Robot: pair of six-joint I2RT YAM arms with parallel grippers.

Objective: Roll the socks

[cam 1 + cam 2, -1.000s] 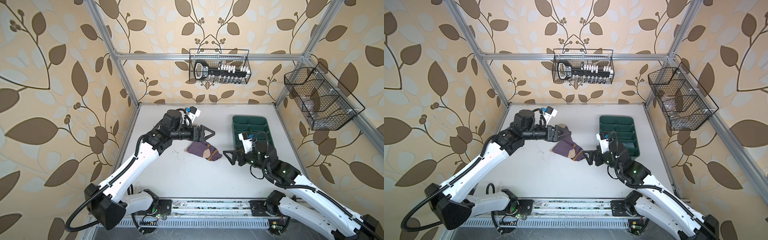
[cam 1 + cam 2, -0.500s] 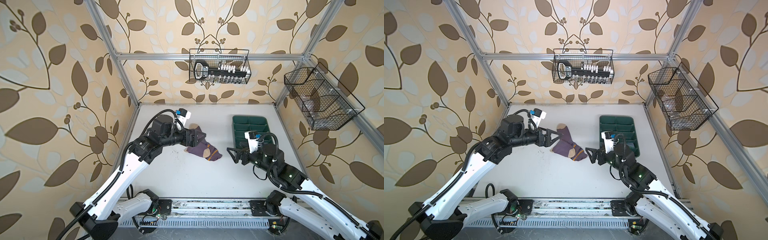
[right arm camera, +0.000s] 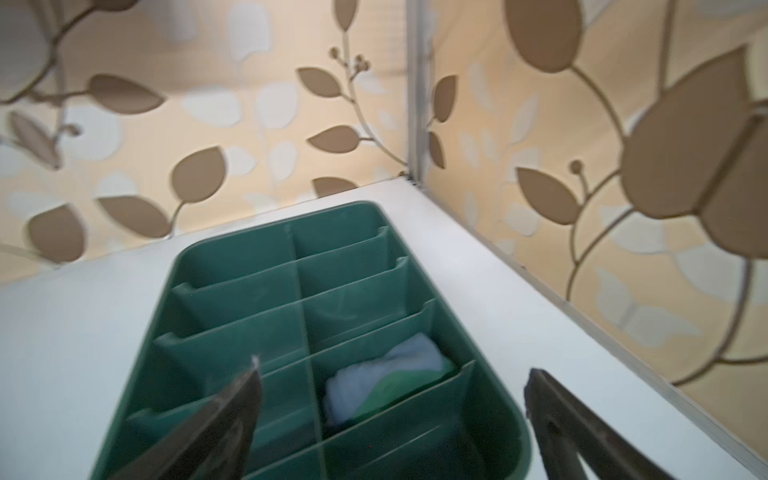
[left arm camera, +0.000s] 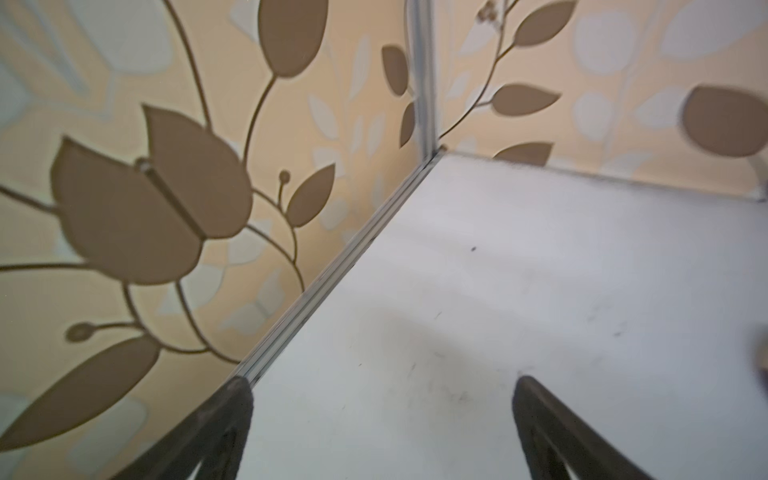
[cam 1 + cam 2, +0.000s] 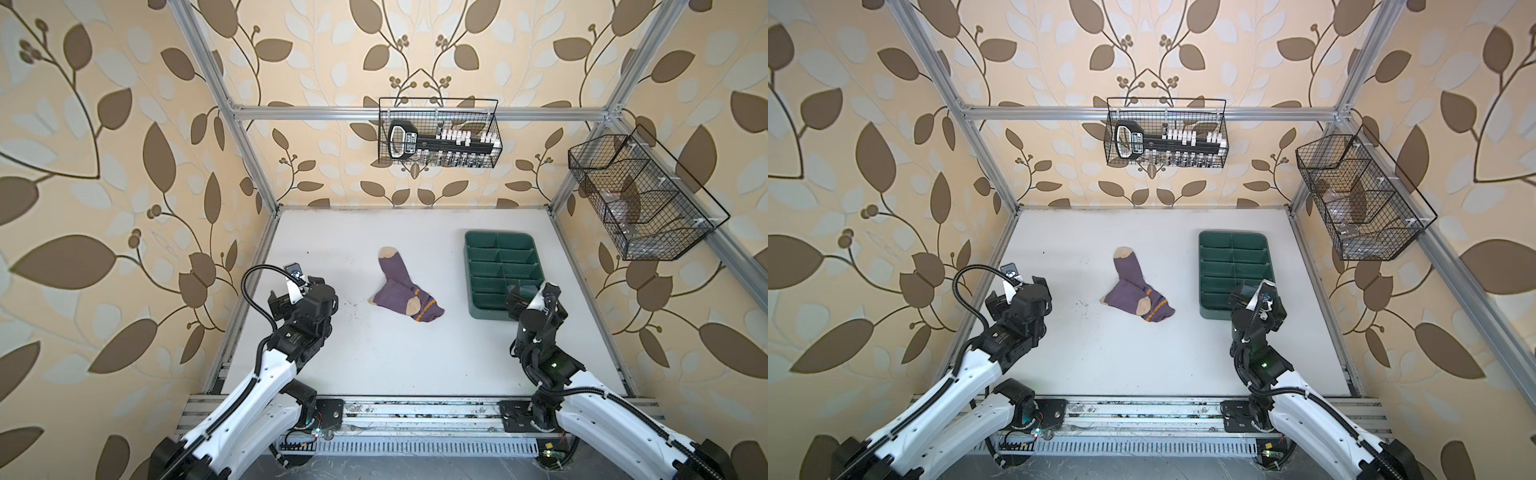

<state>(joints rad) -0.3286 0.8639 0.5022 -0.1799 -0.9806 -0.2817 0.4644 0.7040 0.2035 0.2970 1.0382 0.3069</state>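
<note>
Both the left gripper (image 4: 382,382) and right gripper (image 3: 395,370) gape wide and empty, so best flatten the bent purple ankle sock with tan toe and heel (image 5: 401,291) lying mid-table before rolling from its toe, the bundled grey-blue and green sock (image 3: 386,382) sitting in the green compartmented plastic tray (image 5: 488,313), on a scuffed white tabletop (image 5: 374,365) between leaf-patterned wallpaper walls (image 5: 124,166)

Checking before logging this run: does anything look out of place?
The purple sock lies bent and rumpled on the white table, unrolled, outside the green divider tray. Nothing else stands out.
</note>
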